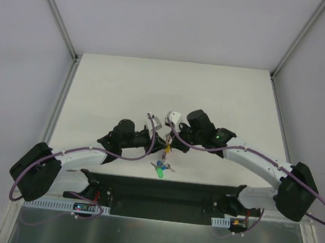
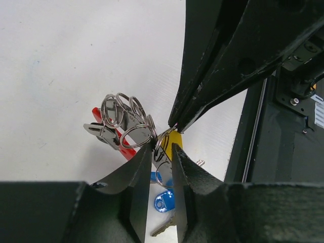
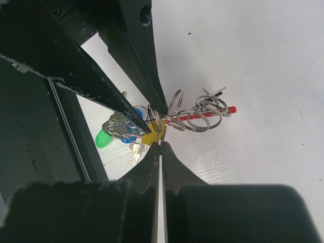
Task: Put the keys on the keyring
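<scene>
Starting left of the yellow key (image 3: 153,135), the left pincer (image 2: 162,152) reaches in well above the pale surface (image 1: 126,85). Its jaws stand a narrow way apart with a thin wire ring between them. Whether they clamp that ring or only bracket it cannot be told. The keyring (image 2: 124,121) sits just beside the yellow key, on the side away from the arm bases. It is a bunch of overlapping silver rings with the red band (image 3: 229,109) trailing beyond it, and it seems raised off the surface rather than lying flat. On the side of the yellow key towards the arm bases, the blue key (image 2: 163,202) and the green key (image 3: 103,138) are bunched close together. It is unclear whether they already hang from a ring. Right of the yellow key, the right pincer (image 3: 161,148) has its jaws pressed together, tips against the yellow cap. What, if anything, they nip there is not clear. The step in hand looks like threading the yellow key onto a ring, with both tips meeting at it. The next move probably calls for one pincer to keep the ring steady while the other works the key's hole round the coil. That motion should be small and fine, since a slip could drop the key or pull the bunch askew.
</scene>
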`<action>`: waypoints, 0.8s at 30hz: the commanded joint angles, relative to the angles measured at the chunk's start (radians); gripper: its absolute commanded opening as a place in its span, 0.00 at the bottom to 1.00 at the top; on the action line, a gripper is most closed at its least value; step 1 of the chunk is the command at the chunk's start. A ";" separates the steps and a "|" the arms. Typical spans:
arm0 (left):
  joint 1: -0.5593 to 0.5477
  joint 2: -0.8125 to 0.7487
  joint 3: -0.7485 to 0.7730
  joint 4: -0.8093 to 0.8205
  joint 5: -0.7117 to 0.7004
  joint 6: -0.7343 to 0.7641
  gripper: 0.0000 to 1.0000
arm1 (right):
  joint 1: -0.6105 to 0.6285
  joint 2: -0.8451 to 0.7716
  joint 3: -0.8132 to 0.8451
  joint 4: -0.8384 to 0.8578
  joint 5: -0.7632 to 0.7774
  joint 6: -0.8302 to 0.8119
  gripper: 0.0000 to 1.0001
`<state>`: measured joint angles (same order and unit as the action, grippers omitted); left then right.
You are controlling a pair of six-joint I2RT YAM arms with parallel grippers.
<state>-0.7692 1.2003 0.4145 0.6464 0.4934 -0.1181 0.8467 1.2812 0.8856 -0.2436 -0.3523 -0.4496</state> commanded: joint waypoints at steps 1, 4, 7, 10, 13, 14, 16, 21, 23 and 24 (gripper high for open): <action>0.011 -0.018 0.044 0.022 0.045 0.005 0.20 | -0.001 -0.037 0.000 0.033 -0.019 -0.015 0.01; 0.015 -0.019 0.044 0.016 0.048 0.003 0.15 | -0.001 -0.039 -0.002 0.024 -0.011 -0.020 0.01; 0.018 -0.021 0.044 0.016 0.051 -0.005 0.02 | -0.001 -0.039 0.000 0.018 -0.007 -0.024 0.01; 0.018 -0.024 0.044 0.018 0.042 -0.020 0.00 | 0.002 -0.046 -0.007 0.010 0.001 -0.024 0.01; 0.018 -0.030 0.043 0.030 0.027 -0.049 0.00 | 0.012 -0.055 -0.016 0.003 0.027 -0.024 0.01; 0.018 -0.031 0.043 0.036 0.017 -0.076 0.00 | 0.021 -0.057 -0.019 0.003 0.035 -0.024 0.01; 0.016 -0.038 0.033 0.070 -0.004 -0.112 0.00 | 0.035 -0.065 -0.033 0.006 0.078 -0.023 0.01; 0.016 -0.045 -0.008 0.176 -0.035 -0.228 0.00 | 0.100 -0.089 -0.092 0.111 0.159 0.020 0.01; 0.018 -0.038 -0.020 0.232 -0.033 -0.271 0.00 | 0.120 -0.101 -0.138 0.197 0.159 0.041 0.01; 0.016 -0.033 -0.025 0.252 -0.030 -0.285 0.00 | 0.127 -0.106 -0.154 0.223 0.162 0.060 0.01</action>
<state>-0.7578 1.1950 0.3958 0.6849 0.4862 -0.2878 0.9333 1.2110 0.7898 -0.1604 -0.2131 -0.4477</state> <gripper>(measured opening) 0.011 0.015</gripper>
